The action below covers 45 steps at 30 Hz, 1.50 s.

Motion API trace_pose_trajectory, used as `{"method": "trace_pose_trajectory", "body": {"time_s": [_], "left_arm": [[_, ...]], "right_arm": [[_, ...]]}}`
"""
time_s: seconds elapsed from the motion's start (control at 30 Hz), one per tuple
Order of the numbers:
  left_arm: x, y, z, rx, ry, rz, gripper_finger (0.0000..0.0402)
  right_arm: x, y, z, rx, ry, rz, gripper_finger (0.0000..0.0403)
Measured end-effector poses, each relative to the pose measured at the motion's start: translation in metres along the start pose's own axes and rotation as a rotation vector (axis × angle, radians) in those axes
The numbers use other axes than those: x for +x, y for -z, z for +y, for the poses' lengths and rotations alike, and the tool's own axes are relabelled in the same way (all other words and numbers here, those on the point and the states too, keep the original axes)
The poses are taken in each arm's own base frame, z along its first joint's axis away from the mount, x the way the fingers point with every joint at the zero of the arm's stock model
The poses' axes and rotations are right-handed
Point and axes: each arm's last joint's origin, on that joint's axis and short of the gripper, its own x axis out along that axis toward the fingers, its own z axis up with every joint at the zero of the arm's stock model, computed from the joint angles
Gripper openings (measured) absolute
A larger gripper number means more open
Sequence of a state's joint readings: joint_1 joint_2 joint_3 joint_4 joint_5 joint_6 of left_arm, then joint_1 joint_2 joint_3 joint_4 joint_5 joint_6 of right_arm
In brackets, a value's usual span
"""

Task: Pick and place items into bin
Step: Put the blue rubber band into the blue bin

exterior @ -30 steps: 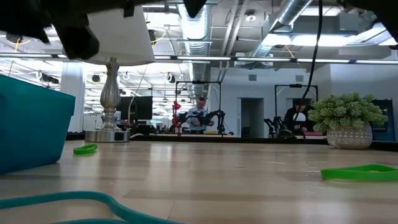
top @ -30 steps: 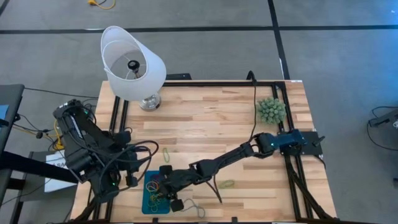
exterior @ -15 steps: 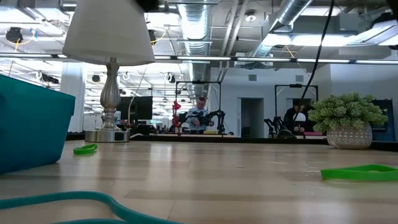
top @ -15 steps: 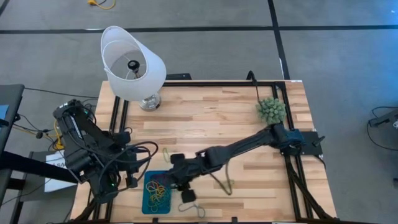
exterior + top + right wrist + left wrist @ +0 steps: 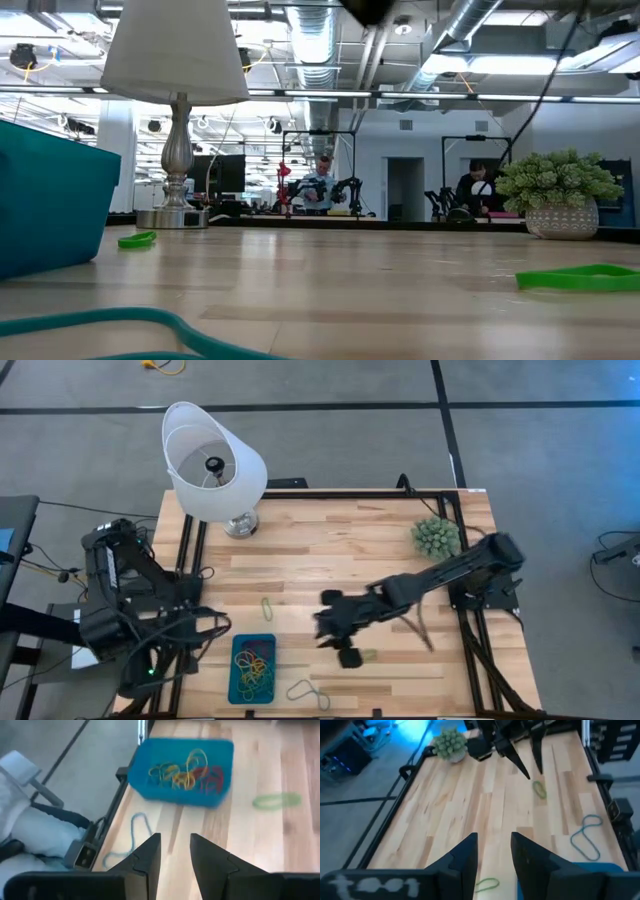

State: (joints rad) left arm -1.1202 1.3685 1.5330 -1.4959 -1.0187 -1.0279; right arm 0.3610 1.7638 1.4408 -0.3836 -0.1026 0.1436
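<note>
I have the wooden table [image 5: 330, 560] in front of me with the lamp [image 5: 212, 465] at one far corner and the spiky green plant ball [image 5: 436, 537] at the other. The teal bin [image 5: 252, 668] sits at the near edge on the left arm's side, already holding a tangle of red, yellow and green bands [image 5: 253, 663].

Three loose loops remain on the bare wood: a green one [image 5: 268, 606] beyond the bin, a grey-blue one [image 5: 307, 692] at the near edge just beside the bin, and a green one [image 5: 368, 655] near mid-table. That last one matters for my next move, I judge. The right gripper [image 5: 335, 635] hangs over the table just beside it, on the bin side, so the band lies a little toward the near edge and away from the bin. Its long axis runs roughly across the table.

The right gripper's fingers are parted with nothing between them. The right arm is plainly the nearer one. The left gripper [image 5: 494, 862] is held high over the table's left side, its fingers also spread and empty.

The bin lies well apart from this band, so the carry goes across toward the left.
</note>
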Motion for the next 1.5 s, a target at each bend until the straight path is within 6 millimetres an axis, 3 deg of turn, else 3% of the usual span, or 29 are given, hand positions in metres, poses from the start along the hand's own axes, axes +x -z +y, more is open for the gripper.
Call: {"method": "trace_pose_trajectory", "body": {"time_s": [0.13,0.23,0.37,0.5,0.63,0.83,1.13,1.33,1.5], "left_arm": [[-0.007,0.005,0.000,-0.078,-0.009,-0.048,0.0107],[0.000,0.007,-0.006,-0.145,-0.009,-0.056,0.0107],[0.032,0.015,-0.020,-0.178,0.001,0.024,0.0107],[0.072,0.028,-0.033,-0.195,0.024,0.059,0.0107],[0.115,0.036,-0.041,-0.185,0.146,0.064,0.0107],[0.173,0.033,-0.050,-0.177,0.547,-0.006,0.0107],[0.255,0.057,-0.066,-0.089,0.700,0.135,0.0107],[0.289,0.064,-0.094,-0.004,0.831,0.199,0.0107],[0.304,0.067,-0.118,0.111,0.878,0.183,0.0107]], "right_arm": [[-0.023,0.050,0.008,0.068,0.056,-0.087,0.0098],[-0.037,0.084,0.014,0.113,0.098,-0.184,0.0098],[-0.047,0.121,0.021,0.197,0.100,-0.295,0.0098],[-0.052,0.147,0.027,0.235,0.102,-0.340,0.0098],[-0.052,0.155,0.034,0.224,0.107,-0.331,0.0098],[-0.050,0.156,0.035,0.220,0.114,-0.331,0.0098],[-0.050,0.154,0.030,0.233,0.132,-0.338,0.0098],[-0.050,0.153,0.029,0.237,0.132,-0.347,0.0098],[-0.050,0.153,0.029,0.237,0.131,-0.349,0.0098]]}}
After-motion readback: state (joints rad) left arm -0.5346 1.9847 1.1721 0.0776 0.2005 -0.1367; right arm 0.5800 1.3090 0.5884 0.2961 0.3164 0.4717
